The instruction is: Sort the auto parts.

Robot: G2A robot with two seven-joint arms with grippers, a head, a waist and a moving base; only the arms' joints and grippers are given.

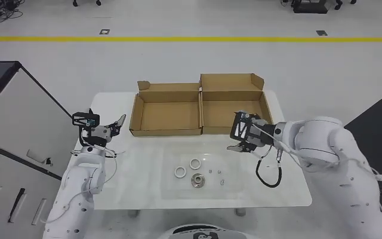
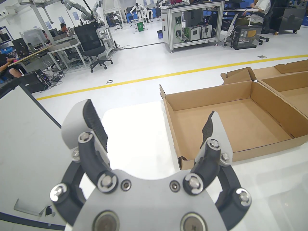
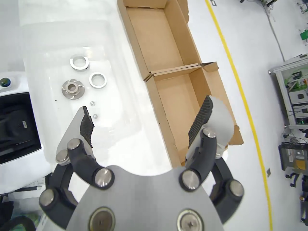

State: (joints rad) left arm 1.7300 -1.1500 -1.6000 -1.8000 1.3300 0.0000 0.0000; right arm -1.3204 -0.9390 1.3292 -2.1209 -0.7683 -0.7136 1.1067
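Two metal rings, a flanged metal hub and three tiny nuts lie on the white table, in front of two open cardboard boxes, both with nothing inside. My right gripper hangs open by the right box's front wall, beyond the parts. In its wrist view the right gripper holds nothing, with the rings, hub and nuts ahead. My left gripper is open near the left box.
A grey cabinet stands close against the table's left side. The table's front edge runs just below the parts. A black cable loops down from the right arm over the table.
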